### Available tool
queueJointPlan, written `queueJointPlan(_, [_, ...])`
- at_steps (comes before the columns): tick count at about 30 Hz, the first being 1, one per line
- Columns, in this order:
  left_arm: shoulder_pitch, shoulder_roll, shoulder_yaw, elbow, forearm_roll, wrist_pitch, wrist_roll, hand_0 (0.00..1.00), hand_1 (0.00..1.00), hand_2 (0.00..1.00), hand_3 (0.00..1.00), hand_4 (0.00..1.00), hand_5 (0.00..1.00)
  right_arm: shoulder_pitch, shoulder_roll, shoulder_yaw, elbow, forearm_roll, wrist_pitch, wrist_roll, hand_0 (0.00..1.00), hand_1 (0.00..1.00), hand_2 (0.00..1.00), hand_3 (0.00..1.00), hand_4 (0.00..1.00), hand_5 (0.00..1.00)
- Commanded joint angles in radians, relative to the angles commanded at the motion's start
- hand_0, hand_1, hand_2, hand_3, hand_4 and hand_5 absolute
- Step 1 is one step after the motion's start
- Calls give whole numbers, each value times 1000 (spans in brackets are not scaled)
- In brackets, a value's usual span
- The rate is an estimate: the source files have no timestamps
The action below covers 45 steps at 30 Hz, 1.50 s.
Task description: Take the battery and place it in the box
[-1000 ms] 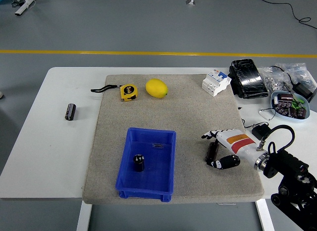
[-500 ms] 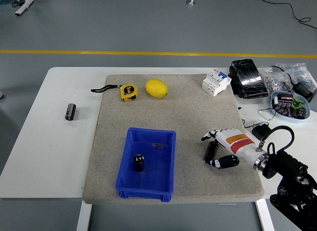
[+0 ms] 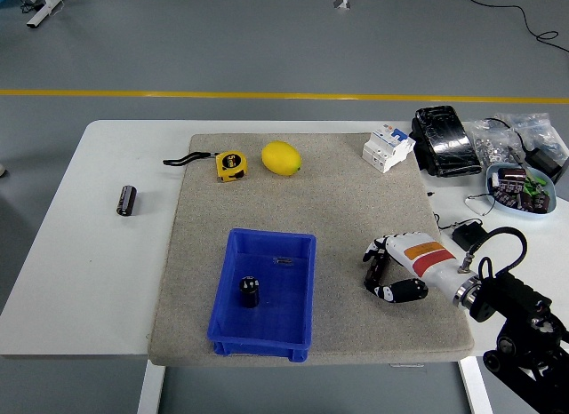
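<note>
My right hand (image 3: pixel 384 272) rests on the grey mat (image 3: pixel 347 201) to the right of the blue box (image 3: pixel 302 294). Its white fingers (image 3: pixel 373 251) curl down over a black battery (image 3: pixel 377 270), and the thumb (image 3: pixel 400 290) presses in from the near side. The battery lies on the mat and is mostly hidden by the fingers. A second black battery (image 3: pixel 249 291) stands upright inside the blue box. A third battery (image 3: pixel 126 200) lies on the bare white table at the far left. My left arm does not show.
A yellow tape measure (image 3: pixel 230 164) and a lemon (image 3: pixel 281 158) lie at the mat's far edge, with a white breaker (image 3: pixel 388 147) at its far right corner. A black case (image 3: pixel 444 140), bags, cables and a bowl of parts (image 3: pixel 520 188) crowd the right side.
My right hand's fingers have curled tighter around the battery on the mat. Nothing else has moved.
</note>
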Motion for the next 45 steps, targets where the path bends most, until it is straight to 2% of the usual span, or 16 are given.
queueJointPlan(11, [4, 1, -2, -1, 5, -3, 2, 677, 626, 674, 645, 667, 680, -2, -3, 10, 7, 2, -2, 1, 394, 501, 602, 576, 694, 160])
queueJointPlan(22, [-1, 2, 1, 0, 0, -3, 1, 677, 625, 675, 645, 666, 679, -1, -11, 38, 43, -12, 2, -7, 395, 497, 596, 572, 690, 157])
queueJointPlan(33, [-4, 5, 3, 1, -2, -2, -1, 677, 623, 671, 645, 666, 680, 5, -19, 53, 201, -30, 11, -32, 396, 494, 596, 571, 688, 153])
queueJointPlan(40, [-2, 6, 2, 1, -1, -2, 0, 677, 624, 669, 645, 667, 680, 17, -10, 7, 311, -31, 16, -44, 397, 494, 591, 571, 690, 149])
queueJointPlan(45, [-3, 7, 2, 1, 1, -2, 1, 677, 623, 668, 646, 666, 680, 33, 2, -53, 344, -23, 21, -50, 398, 494, 588, 572, 692, 149])
